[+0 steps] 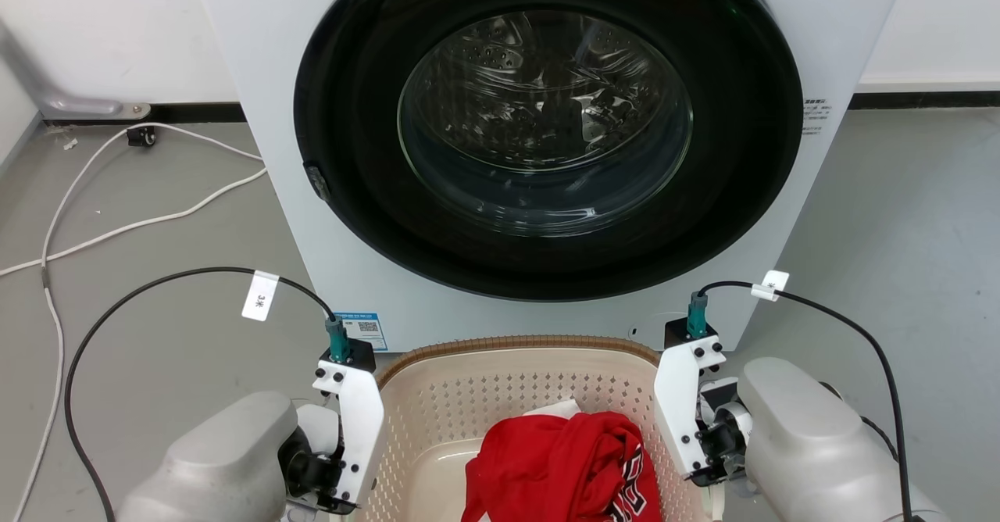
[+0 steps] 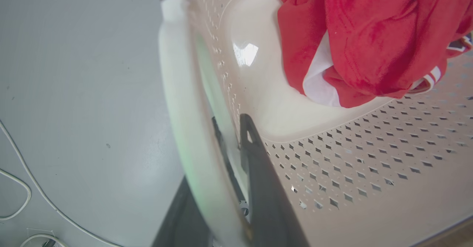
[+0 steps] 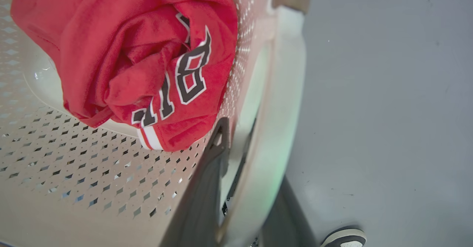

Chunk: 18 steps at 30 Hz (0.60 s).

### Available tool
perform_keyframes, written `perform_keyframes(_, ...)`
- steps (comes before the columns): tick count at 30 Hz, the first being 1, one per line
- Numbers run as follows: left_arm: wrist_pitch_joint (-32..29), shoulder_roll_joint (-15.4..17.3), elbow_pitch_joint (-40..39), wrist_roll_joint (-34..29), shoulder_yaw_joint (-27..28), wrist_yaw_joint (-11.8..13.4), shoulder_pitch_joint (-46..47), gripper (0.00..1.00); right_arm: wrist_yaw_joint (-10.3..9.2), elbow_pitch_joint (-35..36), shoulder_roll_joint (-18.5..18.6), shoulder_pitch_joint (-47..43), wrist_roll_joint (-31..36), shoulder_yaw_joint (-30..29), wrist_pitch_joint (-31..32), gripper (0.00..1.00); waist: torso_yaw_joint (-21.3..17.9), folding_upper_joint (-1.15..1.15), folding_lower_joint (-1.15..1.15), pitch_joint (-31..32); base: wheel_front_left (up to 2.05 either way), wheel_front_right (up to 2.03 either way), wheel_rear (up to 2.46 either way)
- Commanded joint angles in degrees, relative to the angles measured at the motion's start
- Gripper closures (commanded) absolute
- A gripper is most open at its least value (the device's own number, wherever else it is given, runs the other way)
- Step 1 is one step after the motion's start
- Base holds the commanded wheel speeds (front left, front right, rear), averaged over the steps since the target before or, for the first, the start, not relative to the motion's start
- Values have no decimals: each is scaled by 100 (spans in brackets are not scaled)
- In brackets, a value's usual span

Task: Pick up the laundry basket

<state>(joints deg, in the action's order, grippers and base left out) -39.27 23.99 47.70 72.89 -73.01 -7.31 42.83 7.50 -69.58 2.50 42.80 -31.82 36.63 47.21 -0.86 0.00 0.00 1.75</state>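
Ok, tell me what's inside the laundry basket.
In the cream perforated plastic laundry basket lies a crumpled red fabric jersey with black-and-white lettering, a patch of white cloth peeking from its folds. Anything beneath the jersey is covered; bare basket floor shows beside it.

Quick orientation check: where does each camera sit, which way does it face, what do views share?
Head view: on the head, facing forward and down at the washer and laundry basket; left forearm and right forearm show low.
Left wrist view: on the left wrist, looking along the left gripper, which straddles the basket's left handle.
Right wrist view: on the right wrist, along the right gripper straddling the right handle; a shoe at bottom.
Shared: all three see the red jersey.
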Motion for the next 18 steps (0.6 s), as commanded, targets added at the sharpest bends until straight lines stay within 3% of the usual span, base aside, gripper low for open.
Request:
perform_keyframes(1,-86,5,-13,-18,-44,-28,-51,100,-2,52,67,-43,-4,58,-9,100,-11,0,0,1,0,0,0)
perform_keyframes(18,-154,-52,21,111,-25,-29,33,100,-1,-6,57,70,-167,172,39,100,-7,0,0,-13,0,0,0)
